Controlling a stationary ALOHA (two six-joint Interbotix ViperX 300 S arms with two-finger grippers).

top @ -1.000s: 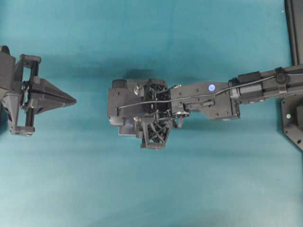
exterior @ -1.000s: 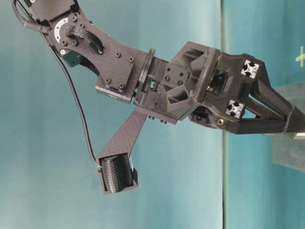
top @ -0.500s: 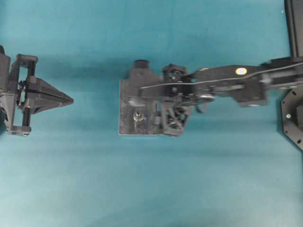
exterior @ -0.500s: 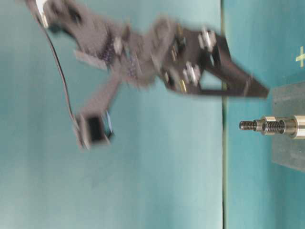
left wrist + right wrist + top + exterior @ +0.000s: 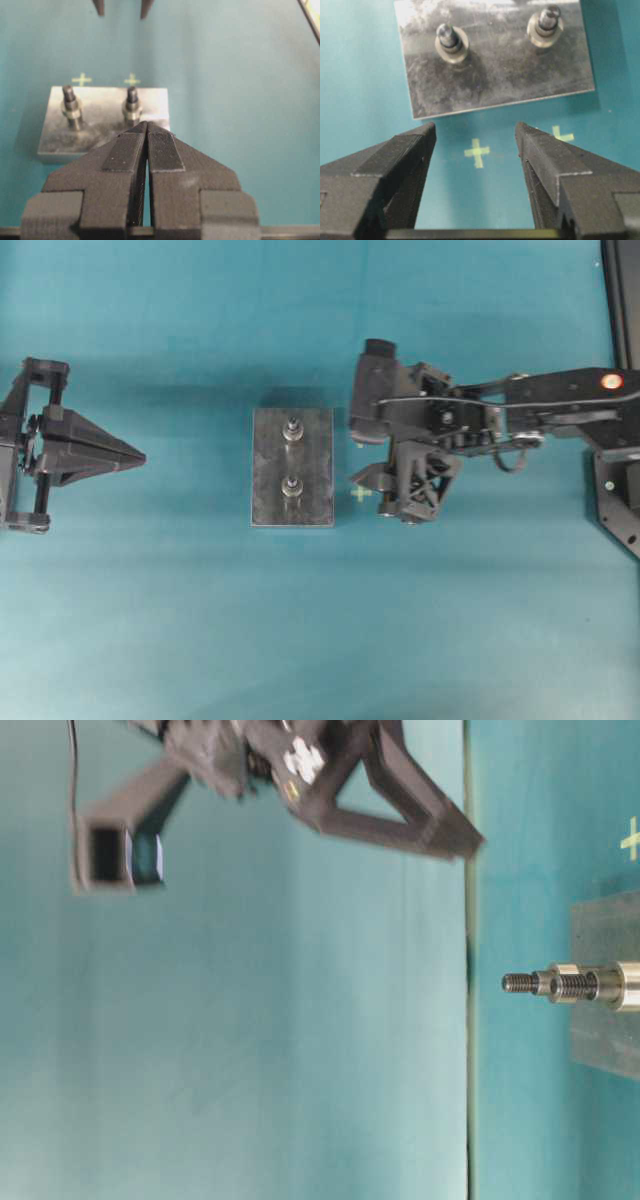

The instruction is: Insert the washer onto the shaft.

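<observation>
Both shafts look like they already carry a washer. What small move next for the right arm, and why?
Probably ease the right gripper farther back from the metal block: its jaws are open and empty, and each shaft appears to carry a washer, so nothing seems left to place.

No readable text; two yellow-green plus marks [image 5: 477,151] on teal table [image 5: 360,75] beside plate [image 5: 495,75].
</observation>
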